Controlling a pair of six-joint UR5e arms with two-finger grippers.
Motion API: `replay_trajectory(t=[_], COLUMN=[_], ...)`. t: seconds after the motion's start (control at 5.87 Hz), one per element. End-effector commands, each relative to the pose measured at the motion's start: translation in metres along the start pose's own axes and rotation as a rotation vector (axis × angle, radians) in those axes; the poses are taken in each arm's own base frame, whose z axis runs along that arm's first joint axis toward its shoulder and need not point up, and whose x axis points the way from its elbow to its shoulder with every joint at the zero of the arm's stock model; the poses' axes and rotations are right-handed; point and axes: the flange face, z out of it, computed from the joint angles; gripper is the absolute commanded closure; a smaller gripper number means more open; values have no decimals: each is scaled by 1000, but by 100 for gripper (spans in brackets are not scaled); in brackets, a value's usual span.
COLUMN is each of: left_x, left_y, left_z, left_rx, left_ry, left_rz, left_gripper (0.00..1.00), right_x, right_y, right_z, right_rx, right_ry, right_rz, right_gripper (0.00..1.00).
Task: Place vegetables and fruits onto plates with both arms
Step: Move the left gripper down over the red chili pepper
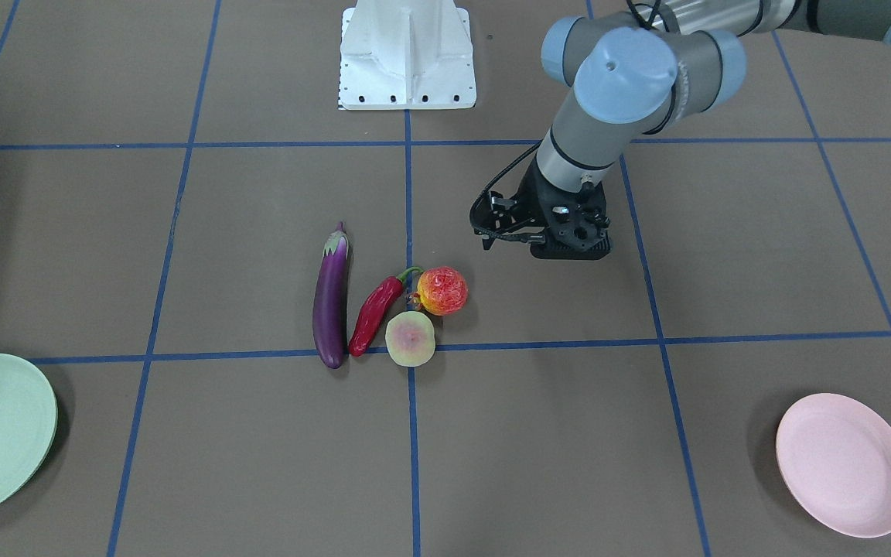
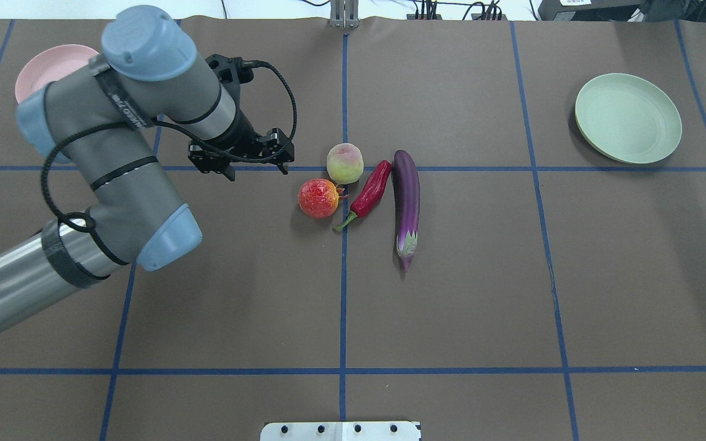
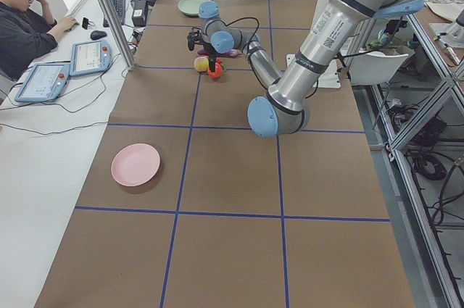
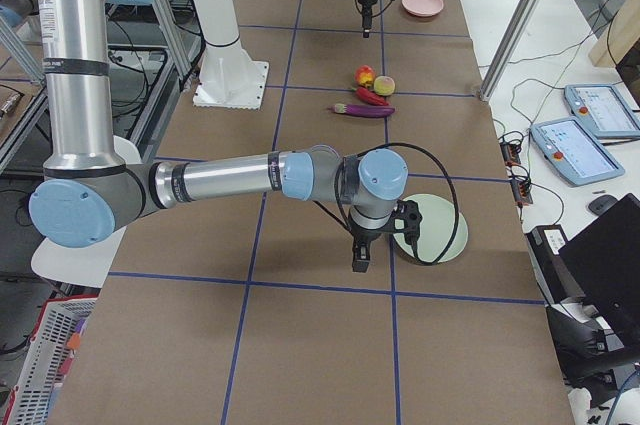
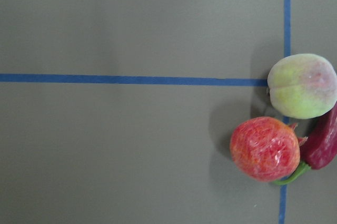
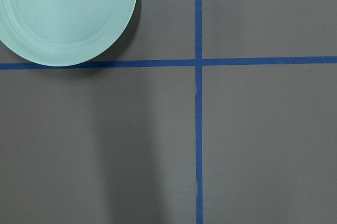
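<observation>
Overhead exterior view: the produce is seen clustered at the middle of the table [image 2: 482, 294] and is listed from the robot's side outward.
Eggplant [image 2: 407, 199]: laid rightmost, with its long axis running toward and away from the robot and its green cap pointed at the robot.
Chili pepper [image 2: 372, 187]: laid slanted just beside the eggplant, with its stem pointed robotward and leftward, close against the red fruit.
Red fruit [image 2: 318, 198]: set leftmost, to the right of the left gripper and slightly robotward; that gripper is judged the nearer.
Pale fruit [image 2: 345, 163]: set just beyond the red fruit.
Left gripper [image 1: 569, 246]: held over bare table with nothing seen in it; it is parted wide.
Right gripper [image 4: 360, 257]: shown only from the side, near the mint plate [image 2: 629, 118]; it is open.
Pink plate [image 1: 845, 464]: bare, at the far left.
</observation>
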Motion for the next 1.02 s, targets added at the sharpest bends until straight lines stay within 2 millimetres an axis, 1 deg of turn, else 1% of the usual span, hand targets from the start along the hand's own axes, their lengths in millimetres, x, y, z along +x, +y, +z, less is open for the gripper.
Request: replay_trajectory(t=[0.0,0.17,0.34,0.51,0.68,0.85], left_x=[60,70,70,77,99,119], left_y=[-1,4,4,4,-1,-4], left_z=[44,59,61,56,53,62], left_rx=[15,17,18,22,23,11], left_ry=[-23,-42,-46,-37,-27,-39], left_rz=[-32,-30,-31,-28,-27,-29], left_gripper=[0,0,0,0,0,0], right_x=[0,-1,-1,0,-1,-1], right_y=[0,-1,-1,-1,-1,-2], right_z=[2,2,2,3,4,5], right_rx=[-4,-5,-5,-6,-9,-10], right_ry=[2,2,2,2,2,2], right_rz=[1,0,0,1,0,-1], right_gripper=[0,0,0,0,0,0])
